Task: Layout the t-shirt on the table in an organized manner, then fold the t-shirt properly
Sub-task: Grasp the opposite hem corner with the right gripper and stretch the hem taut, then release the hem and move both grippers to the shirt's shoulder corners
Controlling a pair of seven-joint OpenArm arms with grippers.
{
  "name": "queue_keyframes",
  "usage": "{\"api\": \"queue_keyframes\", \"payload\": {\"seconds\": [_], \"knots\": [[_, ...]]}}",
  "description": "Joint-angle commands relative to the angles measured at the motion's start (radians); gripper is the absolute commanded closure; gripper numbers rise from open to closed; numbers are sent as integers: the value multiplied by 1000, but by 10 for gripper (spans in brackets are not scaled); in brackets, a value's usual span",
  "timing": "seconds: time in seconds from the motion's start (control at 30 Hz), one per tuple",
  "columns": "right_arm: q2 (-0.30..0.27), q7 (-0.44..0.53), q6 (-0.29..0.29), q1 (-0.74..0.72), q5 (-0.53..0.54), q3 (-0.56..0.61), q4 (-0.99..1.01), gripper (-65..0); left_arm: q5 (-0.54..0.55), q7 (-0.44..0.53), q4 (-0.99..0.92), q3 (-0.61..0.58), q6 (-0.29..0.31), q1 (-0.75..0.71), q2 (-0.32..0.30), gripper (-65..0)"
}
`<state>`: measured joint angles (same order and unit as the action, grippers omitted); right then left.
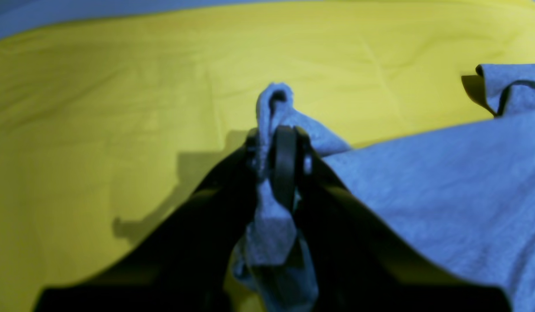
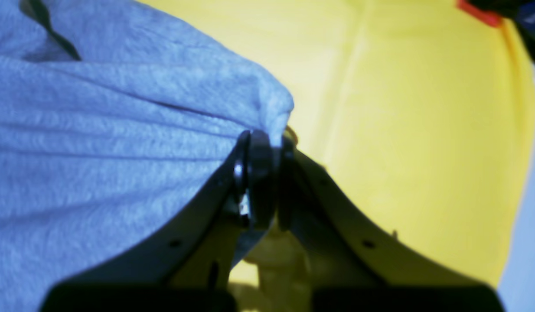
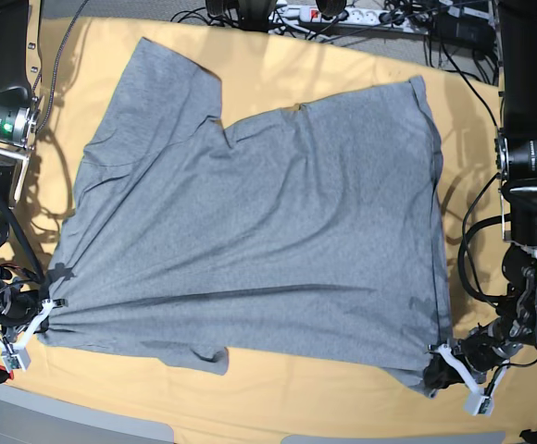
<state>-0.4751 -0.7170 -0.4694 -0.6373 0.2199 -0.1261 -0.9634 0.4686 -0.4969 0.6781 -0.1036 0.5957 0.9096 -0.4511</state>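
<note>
The heather-grey t-shirt (image 3: 250, 222) lies spread plain side up on the table (image 3: 324, 398), covered in yellow-orange cloth. My left gripper (image 3: 435, 368) is shut on the shirt's near right corner; in the left wrist view the jaws (image 1: 278, 143) pinch a bunched fold of the grey fabric (image 1: 445, 182). My right gripper (image 3: 48, 310) is shut on the shirt's near left corner; in the right wrist view it (image 2: 263, 147) clamps the cloth edge (image 2: 120, 151). Both corners are held well above the table near its front edge. No lettering shows.
Cables and a power strip (image 3: 333, 14) lie beyond the table's far edge. The arm bases stand at the left (image 3: 0, 102) and right (image 3: 528, 148) sides. A red object (image 2: 480, 15) shows at the table edge in the right wrist view.
</note>
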Motion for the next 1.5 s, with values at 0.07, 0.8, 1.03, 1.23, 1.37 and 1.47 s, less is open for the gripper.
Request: {"api": "queue_keyframes", "payload": {"seconds": [0.07, 0.8, 1.03, 1.23, 1.37, 1.47], "knots": [[-21, 28, 10, -39, 9, -5, -18, 0, 7, 34, 16, 6, -11, 58, 3, 0], [-146, -504, -212, 50, 640, -38, -245, -118, 472, -607, 16, 6, 102, 134, -53, -17], [-145, -679, -229, 186, 859, -115, -342, 0, 639, -824, 16, 7, 102, 126, -64, 0], [-146, -679, -229, 259, 895, -119, -342, 0, 705, -899, 16, 6, 102, 74, -64, 0], [-150, -679, -229, 291, 989, -124, -343, 0, 719, -899, 16, 7, 102, 35, -71, 0], [-150, -679, -229, 321, 1070, -154, -353, 0, 758, -899, 16, 7, 102, 4, -91, 0]]}}
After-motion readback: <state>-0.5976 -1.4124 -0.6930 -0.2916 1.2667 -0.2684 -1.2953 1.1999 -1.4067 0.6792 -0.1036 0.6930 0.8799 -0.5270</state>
